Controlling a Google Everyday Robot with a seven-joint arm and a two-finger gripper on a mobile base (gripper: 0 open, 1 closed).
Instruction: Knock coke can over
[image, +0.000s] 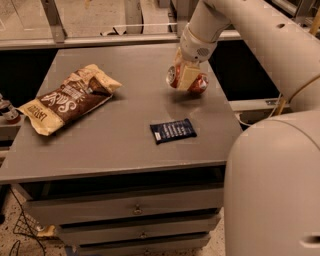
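The coke can (198, 85) is red with a silver top. It is tipped far over on its side at the right back of the grey table (115, 150), its top facing left. My gripper (186, 76) reaches down from the upper right and is shut on the can, with one pale finger (188, 76) across its front. The middle of the can is hidden behind that finger.
A brown and tan chip bag (67, 97) lies flat at the left of the table. A flat dark-blue snack packet (173, 130) lies near the front edge, below the can. My pale arm and body (272, 185) fill the right side. Drawers sit under the tabletop.
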